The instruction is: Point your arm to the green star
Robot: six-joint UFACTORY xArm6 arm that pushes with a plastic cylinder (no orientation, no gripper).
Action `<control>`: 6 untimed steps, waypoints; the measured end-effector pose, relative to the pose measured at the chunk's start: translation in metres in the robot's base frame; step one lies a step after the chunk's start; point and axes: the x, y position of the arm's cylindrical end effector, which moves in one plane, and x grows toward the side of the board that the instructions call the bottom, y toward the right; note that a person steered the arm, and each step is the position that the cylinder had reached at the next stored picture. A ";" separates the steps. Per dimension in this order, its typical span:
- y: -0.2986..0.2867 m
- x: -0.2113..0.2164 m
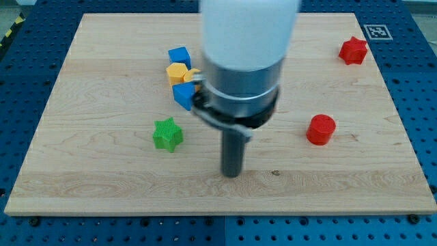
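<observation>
Resting left of centre on the wooden board [102, 184], the green star [167, 134] looks light, rigid and easily slid, best nudged at a flat side, while my tip [232, 175], a fingerless rod, stands apart, lower right of it.

The board [102, 184] is pale wood with fine grain lines and a smooth, matt top. The green star [168, 134] has thin ridges, like ribbed plastic. The red cylinder [320, 129] looks smooth and a bit shiny. My tip [232, 175] ends a dark, dull rod under a pale, smooth cover [249, 31].
</observation>
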 end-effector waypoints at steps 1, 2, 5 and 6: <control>-0.051 0.010; -0.095 0.001; -0.107 -0.034; -0.107 -0.061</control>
